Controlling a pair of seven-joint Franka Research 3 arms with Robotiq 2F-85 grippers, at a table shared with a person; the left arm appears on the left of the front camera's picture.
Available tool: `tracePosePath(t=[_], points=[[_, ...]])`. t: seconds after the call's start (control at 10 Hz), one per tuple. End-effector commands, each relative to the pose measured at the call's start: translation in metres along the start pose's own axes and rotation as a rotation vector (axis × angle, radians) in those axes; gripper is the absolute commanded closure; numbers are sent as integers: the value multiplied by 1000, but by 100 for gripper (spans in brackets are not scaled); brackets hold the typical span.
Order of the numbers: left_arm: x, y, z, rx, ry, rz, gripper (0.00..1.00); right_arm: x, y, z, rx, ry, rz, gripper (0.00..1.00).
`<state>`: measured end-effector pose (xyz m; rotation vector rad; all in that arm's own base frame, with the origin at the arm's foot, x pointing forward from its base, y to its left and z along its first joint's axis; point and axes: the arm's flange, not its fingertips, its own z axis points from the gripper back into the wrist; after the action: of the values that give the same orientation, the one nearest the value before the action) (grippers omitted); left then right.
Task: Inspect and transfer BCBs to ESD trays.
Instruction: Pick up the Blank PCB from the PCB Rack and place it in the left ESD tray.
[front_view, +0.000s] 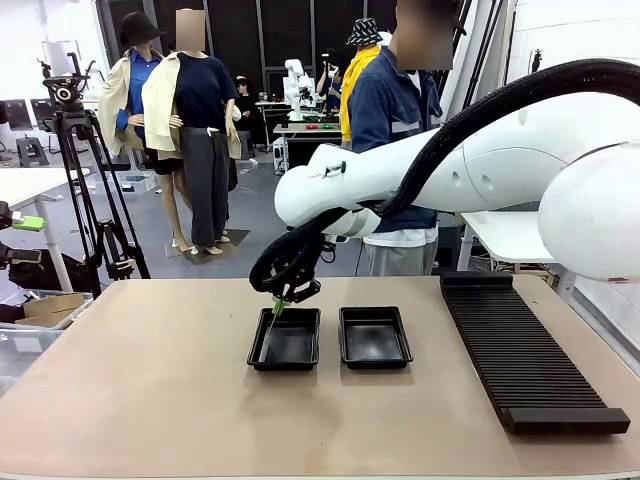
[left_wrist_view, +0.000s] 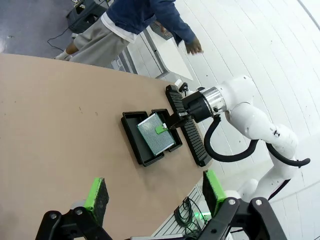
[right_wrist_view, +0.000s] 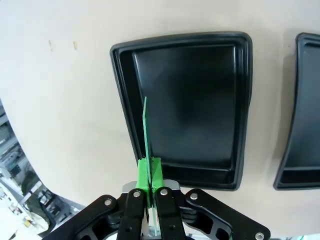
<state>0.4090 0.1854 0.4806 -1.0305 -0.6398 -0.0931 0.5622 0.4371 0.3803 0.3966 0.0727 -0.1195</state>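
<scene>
My right gripper (front_view: 287, 293) is shut on the edge of a thin green BCB (front_view: 272, 322), which hangs on edge over the left rim of the left ESD tray (front_view: 285, 366). In the right wrist view the BCB (right_wrist_view: 145, 127) is seen edge-on between the shut green pads of the gripper (right_wrist_view: 150, 172), above the near left wall of that black tray (right_wrist_view: 180, 37). A second ESD tray (front_view: 375, 364) lies just to the right, with nothing in it. My left gripper (left_wrist_view: 156, 192) is open, high above the table, and from there the board's flat face (left_wrist_view: 155, 135) shows.
A long black ribbed rack (front_view: 520, 350) lies along the table's right side. A person (front_view: 400, 120) stands behind the far edge. The wood tabletop (front_view: 130, 380) is bare to the left and in front of the trays. A tripod (front_view: 85, 190) stands off the table at far left.
</scene>
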Motion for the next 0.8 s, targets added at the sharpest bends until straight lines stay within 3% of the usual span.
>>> tracePosePath(t=[0.0, 0.7], points=[[-2, -1, 1, -3, 1, -1, 0, 4, -12, -5, 68, -20, 9, 100], [-2, -1, 1, -3, 1, -1, 0, 4, -12, -16, 59, -30, -28, 100]])
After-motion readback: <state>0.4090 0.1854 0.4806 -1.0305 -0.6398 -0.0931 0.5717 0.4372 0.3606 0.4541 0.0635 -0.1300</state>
